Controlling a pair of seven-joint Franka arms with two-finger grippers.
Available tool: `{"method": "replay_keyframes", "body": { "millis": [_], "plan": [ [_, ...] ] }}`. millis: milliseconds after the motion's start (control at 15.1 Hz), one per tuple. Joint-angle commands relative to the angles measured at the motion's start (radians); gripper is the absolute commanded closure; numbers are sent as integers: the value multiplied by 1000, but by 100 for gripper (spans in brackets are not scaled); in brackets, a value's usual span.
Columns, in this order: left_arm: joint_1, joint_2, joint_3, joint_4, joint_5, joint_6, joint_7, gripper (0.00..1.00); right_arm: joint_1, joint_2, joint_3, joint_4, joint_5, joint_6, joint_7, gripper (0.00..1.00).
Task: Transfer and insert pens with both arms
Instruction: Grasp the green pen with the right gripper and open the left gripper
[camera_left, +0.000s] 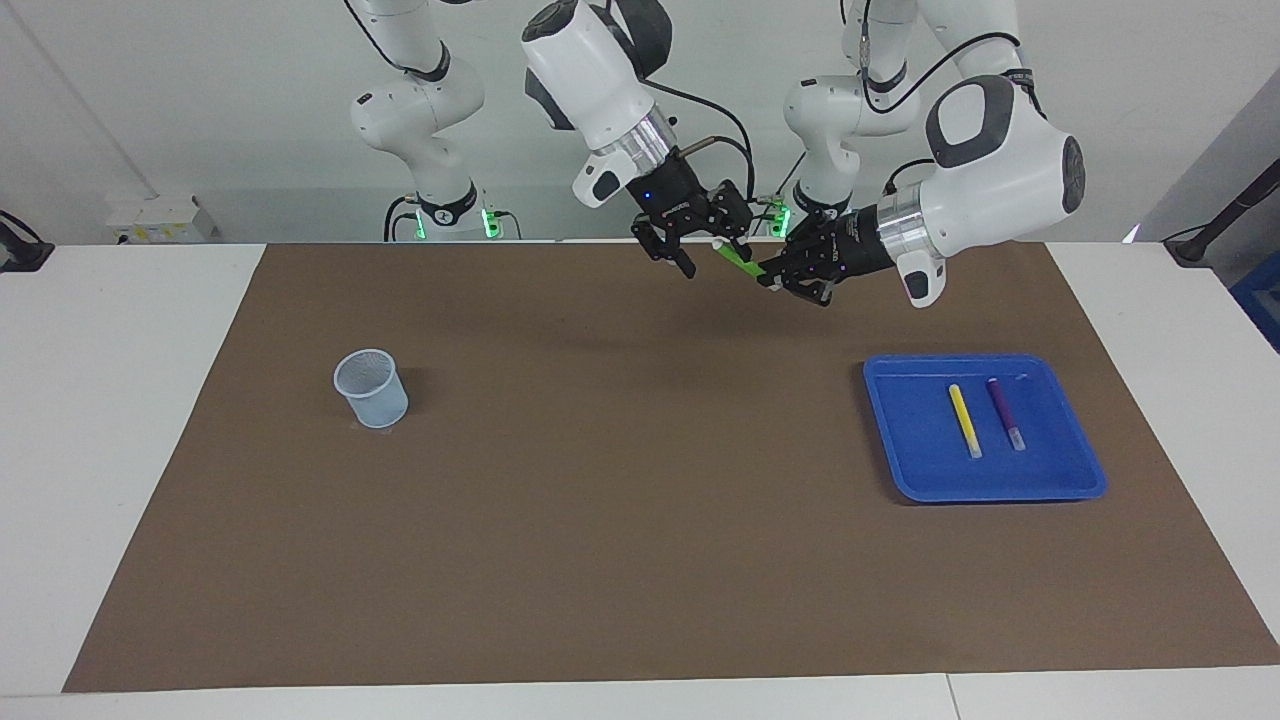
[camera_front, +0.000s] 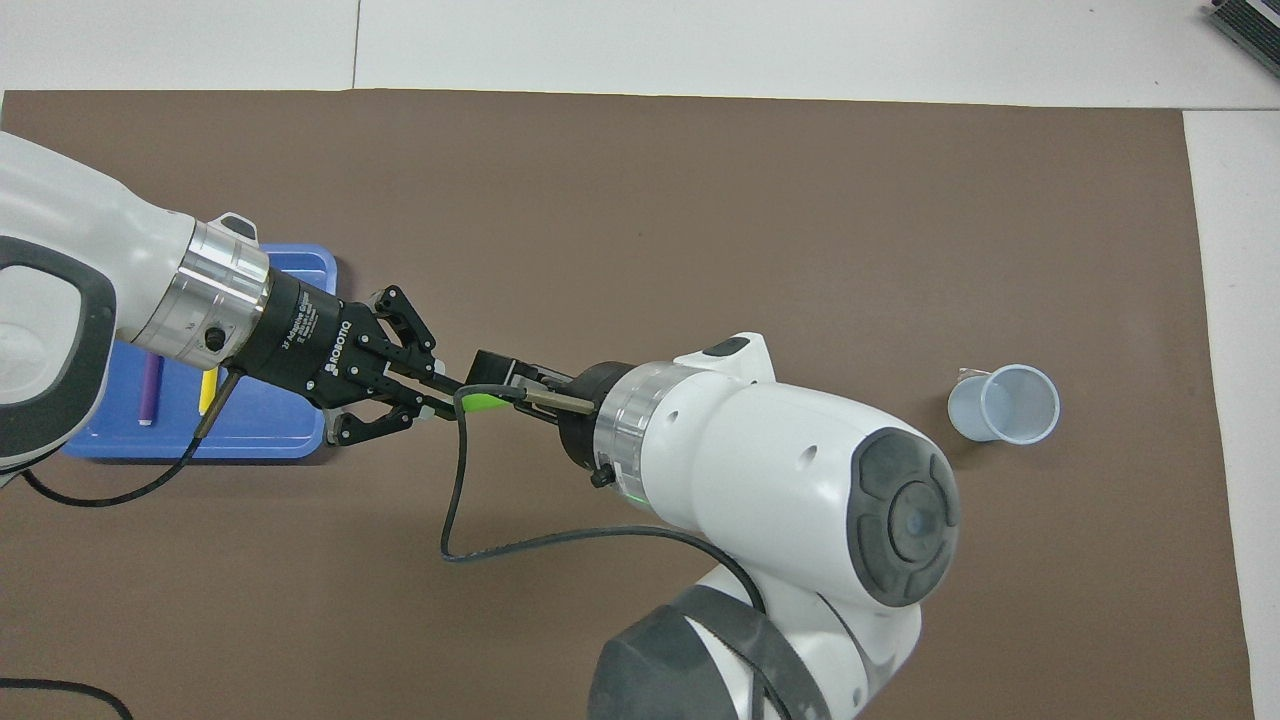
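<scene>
My left gripper (camera_left: 770, 277) (camera_front: 438, 392) is shut on the lower end of the green pen (camera_left: 738, 259) (camera_front: 485, 402), holding it slanted in the air over the brown mat, well in from its edges. My right gripper (camera_left: 714, 249) (camera_front: 496, 386) has its fingers open on either side of the pen's upper part. The pen's pale end is hidden among those fingers. In the overhead view that gripper is seen edge-on. The yellow pen (camera_left: 965, 420) (camera_front: 208, 390) and the purple pen (camera_left: 1005, 412) (camera_front: 150, 390) lie side by side in the blue tray (camera_left: 915, 465) (camera_front: 270, 430).
A pale mesh cup (camera_left: 371, 388) (camera_front: 1003, 403) stands upright on the brown mat (camera_left: 640, 520) toward the right arm's end. The blue tray sits toward the left arm's end. The green-lit bases of my own two arms stand at the robots' edge of the table.
</scene>
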Motion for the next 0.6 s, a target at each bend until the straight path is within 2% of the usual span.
{"method": "replay_keyframes", "body": {
  "millis": [0, 397, 530],
  "plan": [
    [-10, -51, 12, -62, -36, 5, -18, 100, -7, 14, 2, 24, -22, -16, -11, 23],
    [-10, -51, 12, -70, -38, 9, -40, 100, 0, 11, 2, 16, -22, -16, -11, 25],
    [-10, -51, 12, -70, -40, 10, -43, 100, 1, 10, 4, 15, -22, -16, -11, 40]
  ]
}}
